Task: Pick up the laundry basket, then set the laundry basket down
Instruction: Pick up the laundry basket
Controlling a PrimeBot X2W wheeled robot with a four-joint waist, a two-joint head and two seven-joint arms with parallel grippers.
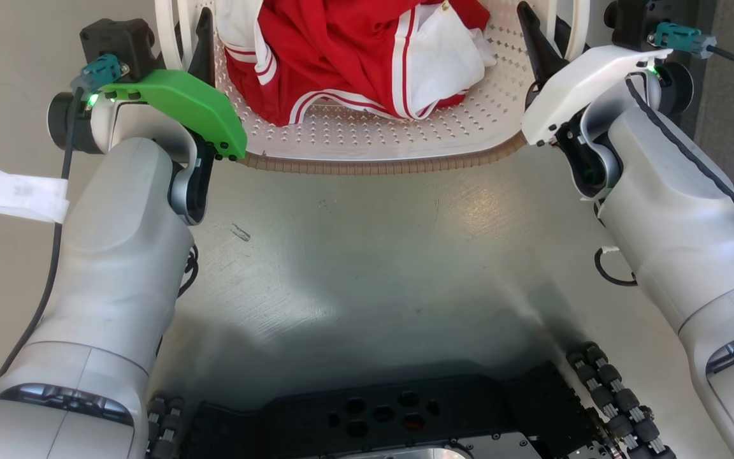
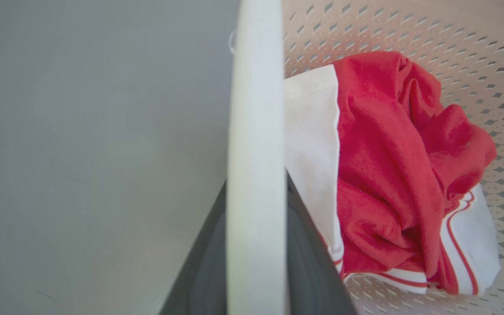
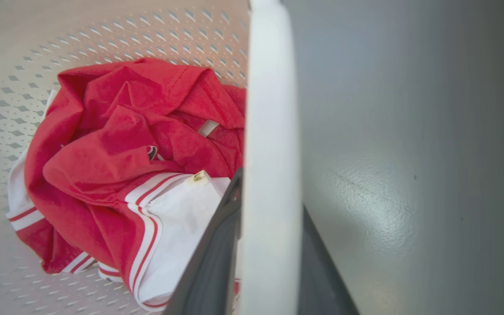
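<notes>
Laundry basket at top of head view, brown rim nearest robot, red-and-white clothing bundled inside. 2 loop handles both taken: left gripper clamped on left handle, right gripper clamped on right handle. Grasp looks done. Whether basket is clear of floor: cannot tell. Left: lift if not begun, set-down, release.

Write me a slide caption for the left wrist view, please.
Left gripper clamps the laundry basket by its white handle; a red-and-white garment lies inside.
</notes>
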